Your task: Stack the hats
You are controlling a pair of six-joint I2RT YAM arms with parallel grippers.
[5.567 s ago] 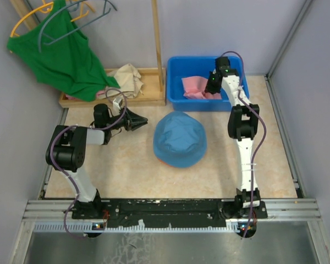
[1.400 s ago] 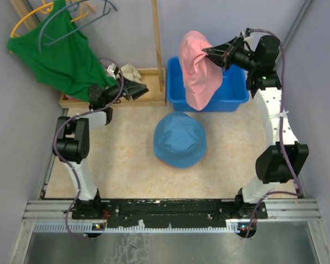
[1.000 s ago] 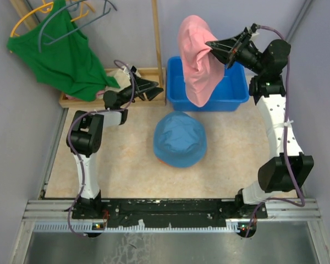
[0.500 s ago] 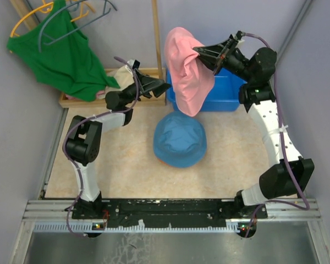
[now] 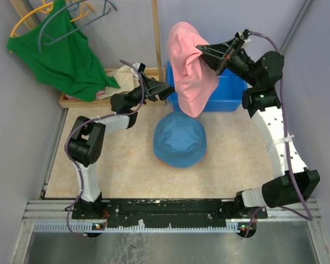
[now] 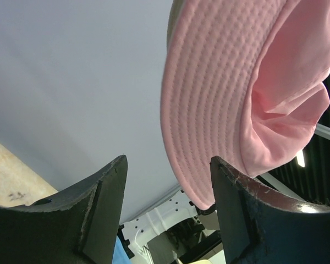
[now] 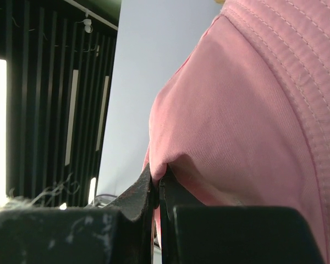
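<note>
While the pink hat [image 5: 190,66] hangs limp over the bin's [image 5: 231,94] left end, the right gripper [image 5: 201,52] pinches its upper fold, jaws pressed together on fabric. Left gripper [image 5: 168,91] spread, tips just beside the hat's lower left edge; contact unclear. Blue hat [image 5: 180,139] lies on the table [image 5: 115,165] below.
</note>
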